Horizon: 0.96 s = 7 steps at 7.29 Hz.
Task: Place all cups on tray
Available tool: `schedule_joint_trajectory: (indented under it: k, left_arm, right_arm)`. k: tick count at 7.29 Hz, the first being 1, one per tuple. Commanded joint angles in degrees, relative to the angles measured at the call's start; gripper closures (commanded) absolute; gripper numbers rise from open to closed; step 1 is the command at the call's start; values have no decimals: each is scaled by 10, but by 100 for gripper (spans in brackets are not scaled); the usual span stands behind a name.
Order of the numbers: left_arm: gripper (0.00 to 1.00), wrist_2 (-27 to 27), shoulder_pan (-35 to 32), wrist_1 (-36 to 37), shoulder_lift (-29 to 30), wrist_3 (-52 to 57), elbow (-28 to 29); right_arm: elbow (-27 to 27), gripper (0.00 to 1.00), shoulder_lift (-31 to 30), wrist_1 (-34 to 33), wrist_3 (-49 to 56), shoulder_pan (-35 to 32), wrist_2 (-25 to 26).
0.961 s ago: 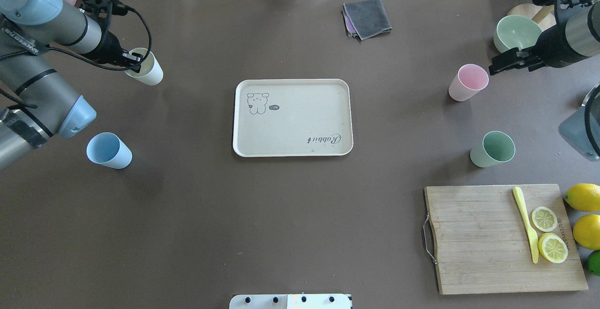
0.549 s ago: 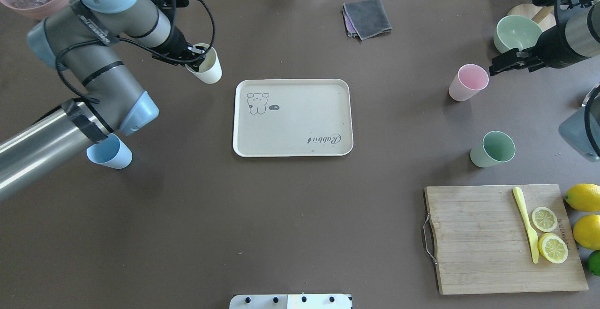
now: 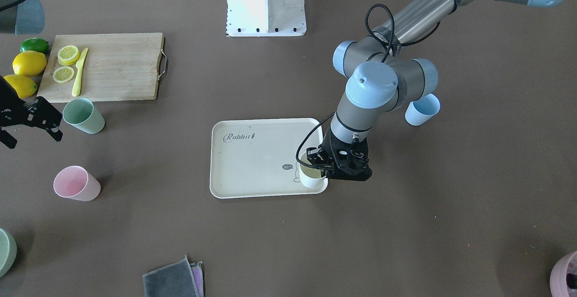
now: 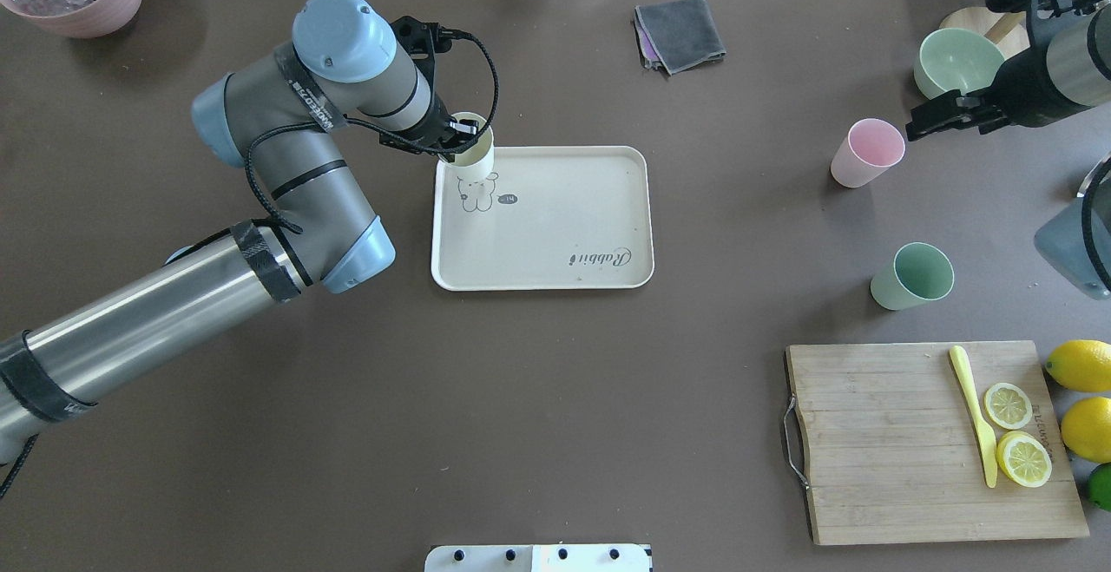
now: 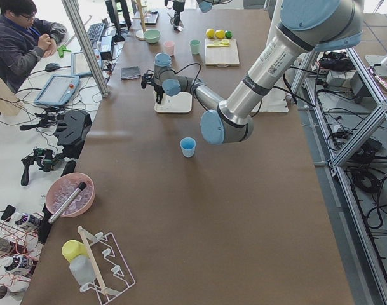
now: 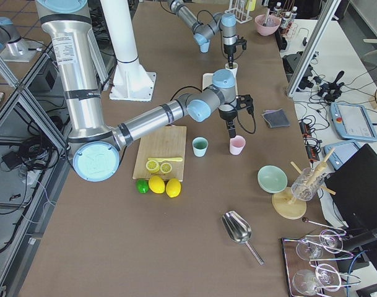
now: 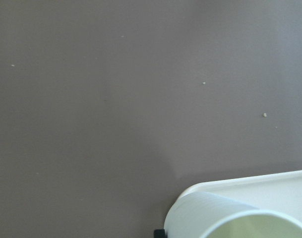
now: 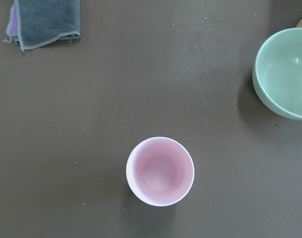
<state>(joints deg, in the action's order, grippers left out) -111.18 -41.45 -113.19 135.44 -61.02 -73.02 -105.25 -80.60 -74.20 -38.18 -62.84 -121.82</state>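
cream cup reached tray corner; left arm hides blue cup overhead

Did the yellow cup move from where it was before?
Yes. In the overhead view the cream-yellow cup, held by the left gripper, has travelled rightward from well left of the tray to its far-left corner.
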Motion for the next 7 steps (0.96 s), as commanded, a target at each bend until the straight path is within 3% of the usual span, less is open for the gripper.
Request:
schedule_joint_trajectory:
  k: [1, 3, 4, 5, 7]
  left_arm:
    - [1, 17, 15, -5, 2, 2, 3]
    - [2, 32, 9, -6, 2, 11, -13]
    - [2, -11, -31, 8, -4, 32, -37]
    - [2, -88, -84, 44, -22, 68, -67]
    - [2, -119, -130, 139, -154, 186, -235]
  right_arm:
    - [0, 0, 1, 0, 0, 1, 0]
    - [1, 0, 1, -1, 0, 1, 0]
    - [2, 0, 2, -1, 0, 1, 0]
    - [6, 0, 3, -1, 0, 3, 2]
    - [12, 0, 6, -1, 1, 3, 2]
